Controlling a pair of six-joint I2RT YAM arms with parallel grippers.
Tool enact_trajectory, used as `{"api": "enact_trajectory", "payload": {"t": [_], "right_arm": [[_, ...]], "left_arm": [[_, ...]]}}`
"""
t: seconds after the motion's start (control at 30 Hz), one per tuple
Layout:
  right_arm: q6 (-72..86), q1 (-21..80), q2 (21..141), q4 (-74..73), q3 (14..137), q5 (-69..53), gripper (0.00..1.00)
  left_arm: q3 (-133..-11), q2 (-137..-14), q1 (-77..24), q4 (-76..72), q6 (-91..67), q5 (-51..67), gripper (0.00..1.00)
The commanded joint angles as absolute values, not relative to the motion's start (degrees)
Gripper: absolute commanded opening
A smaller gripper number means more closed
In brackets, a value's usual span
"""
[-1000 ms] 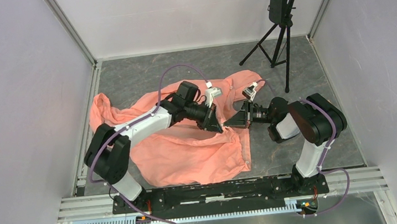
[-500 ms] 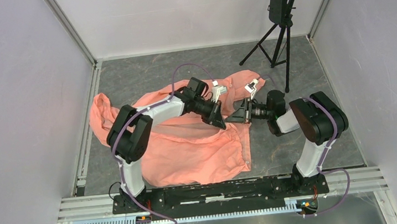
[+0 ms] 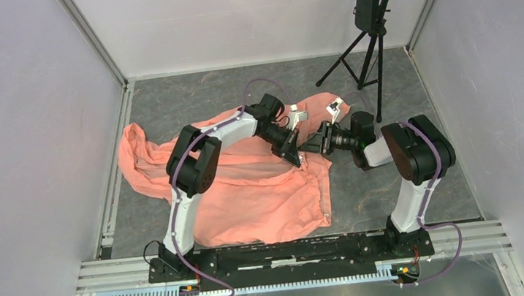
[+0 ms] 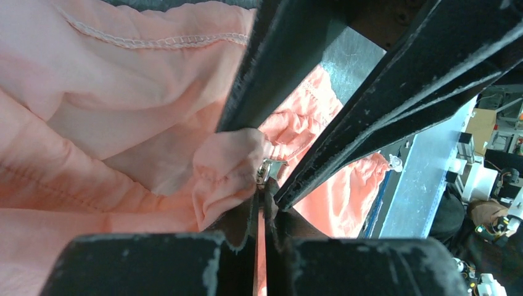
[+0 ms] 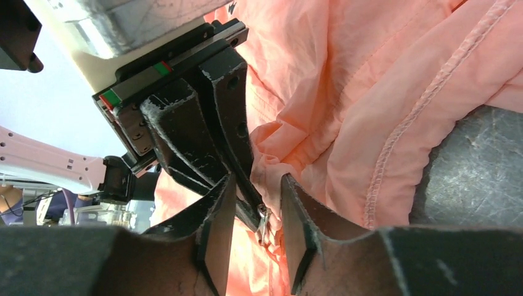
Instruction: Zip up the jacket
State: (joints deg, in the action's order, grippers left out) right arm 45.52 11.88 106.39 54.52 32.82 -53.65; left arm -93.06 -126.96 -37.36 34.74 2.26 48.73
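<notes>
Both claws meet at the jacket's [image 3: 249,193] 2 o'clock: left claw [image 4: 262,185] clamps fabric; close your half-open right claw [image 5: 259,197] squarely on the pull [image 5: 263,217].

— Zip pull [image 4: 266,169] visible from above?
— No. Where the left end effector [image 3: 296,156] meets the right end effector [image 3: 311,146] over the jacket [image 3: 251,208], it is too small to tell, and the left arm [image 3: 231,130] hides a band of cloth. The stand [image 3: 374,4] is cut off by the top edge.
— Closer in?
— On the left wrist, only a sliver of it shows past the right one's fingers [image 4: 382,92]; the jacket runs off the left edge, and the clutter [image 4: 487,185] at right is blurred.
</notes>
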Motion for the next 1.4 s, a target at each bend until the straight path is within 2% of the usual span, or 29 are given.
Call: {"api": "enact_trajectory", "payload": {"t": [0.0, 0.2, 0.43, 0.6, 0.67, 0.83, 0.93, 1.13, 1.37], "right_arm": [[45.2, 12.8, 105.6, 56.4, 33.2, -57.8, 0.43], [43.7, 10.7, 101.0, 57.0, 27.7, -56.4, 0.52], [35.2, 7.4, 93.5, 46.3, 23.4, -54.7, 0.54], [30.7, 7.3, 94.2, 41.5, 24.3, -53.2, 0.56], [32.8, 7.2, 95.5, 45.0, 23.9, -53.9, 0.53], [34.8, 7.1, 98.0, 49.5, 24.6, -53.8, 0.32], [34.8, 7.4, 99.2, 50.3, 25.2, -53.4, 0.25], [36.8, 8.4, 102.1, 53.9, 26.0, -54.1, 0.22], [32.2, 7.9, 101.4, 46.9, 26.8, -51.5, 0.23]], "left_arm": [[-96.8, -127.8, -37.5, 29.9, 6.2, 51.5, 0.02], [-97.5, -129.1, -37.0, 28.9, 5.2, 52.6, 0.02], [-97.8, -129.7, -36.5, 28.7, 4.5, 53.0, 0.02], [-97.7, -129.6, -36.5, 28.7, 4.3, 52.8, 0.03], [-97.7, -129.6, -36.5, 28.7, 4.2, 52.8, 0.03], [-97.7, -129.5, -36.5, 28.7, 4.2, 53.2, 0.03], [-97.6, -129.4, -36.5, 28.7, 4.1, 53.4, 0.03], [-97.6, -129.4, -36.5, 28.7, 4.2, 53.5, 0.03], [-97.8, -129.5, -36.5, 29.0, 4.4, 53.5, 0.03]]}}
